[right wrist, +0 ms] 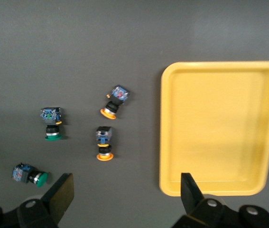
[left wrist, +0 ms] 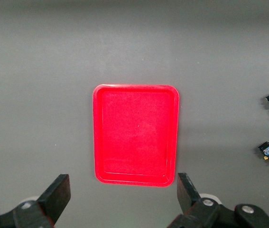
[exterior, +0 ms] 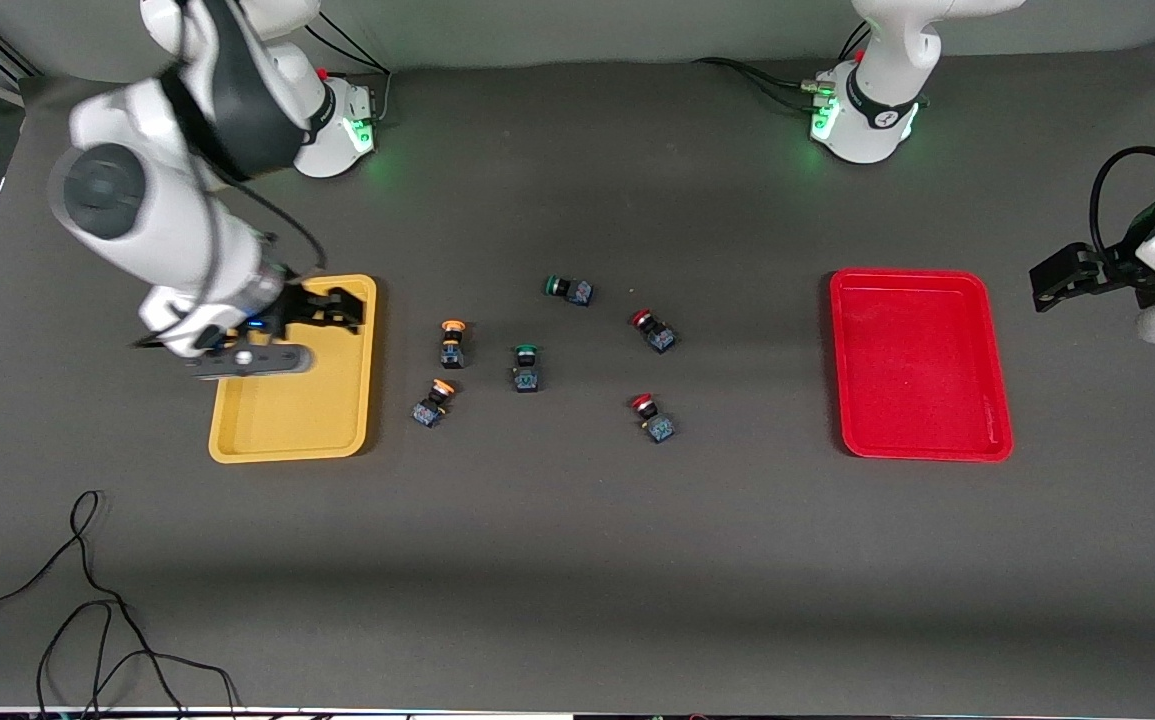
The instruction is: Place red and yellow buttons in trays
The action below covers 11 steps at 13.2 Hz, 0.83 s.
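Your right hand hangs over the yellow tray, fingers spread wide and holding nothing. Your left hand waits past the red tray at the left arm's end of the desk, also wide apart. Both orange-yellow buttons lie just beside the yellow tray. Both red buttons lie mid-desk, toward the red tray, with two green buttons between the colours.
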Available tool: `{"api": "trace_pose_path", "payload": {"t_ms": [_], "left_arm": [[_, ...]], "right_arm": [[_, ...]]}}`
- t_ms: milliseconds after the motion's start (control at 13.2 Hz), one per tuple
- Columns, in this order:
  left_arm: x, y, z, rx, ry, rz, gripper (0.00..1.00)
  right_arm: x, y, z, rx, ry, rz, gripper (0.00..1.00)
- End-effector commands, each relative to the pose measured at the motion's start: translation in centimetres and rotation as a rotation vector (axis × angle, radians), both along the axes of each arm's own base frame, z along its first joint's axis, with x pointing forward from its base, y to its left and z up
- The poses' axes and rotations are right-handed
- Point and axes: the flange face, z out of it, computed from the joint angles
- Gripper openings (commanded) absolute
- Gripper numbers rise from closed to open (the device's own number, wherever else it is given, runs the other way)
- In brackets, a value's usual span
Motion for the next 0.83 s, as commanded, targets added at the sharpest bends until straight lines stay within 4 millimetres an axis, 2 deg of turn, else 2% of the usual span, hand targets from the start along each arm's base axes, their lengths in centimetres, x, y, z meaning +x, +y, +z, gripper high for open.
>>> {"api": "trace_pose_path", "payload": {"t_ms": [0, 302, 453, 755], "left_arm": [[0.2, -0.2, 0.6, 0.001, -0.008, -0.022, 1.0], [0.0, -0.5, 0.6, 0.004, 0.001, -0.009, 1.0], [-0.1, -0.3, 1.1, -0.006, -0.011, -0.017, 1.0], [0.3, 0.7, 0.0, 0.006, 0.009, 0.001, 1.0]], "right_arm": [[-3.0, 0.3, -6.2, 0.007, -0.001, -0.074, 1.0], [-6.5, 4.1, -14.8, 0.011, 0.018, -0.101, 1.0], [-6.9, 5.6, -18.1, 0.008, 0.013, -0.091, 1.0], [-6.7, 6.3, -24.7, 0.012, -0.013, -0.086, 1.0]]}}
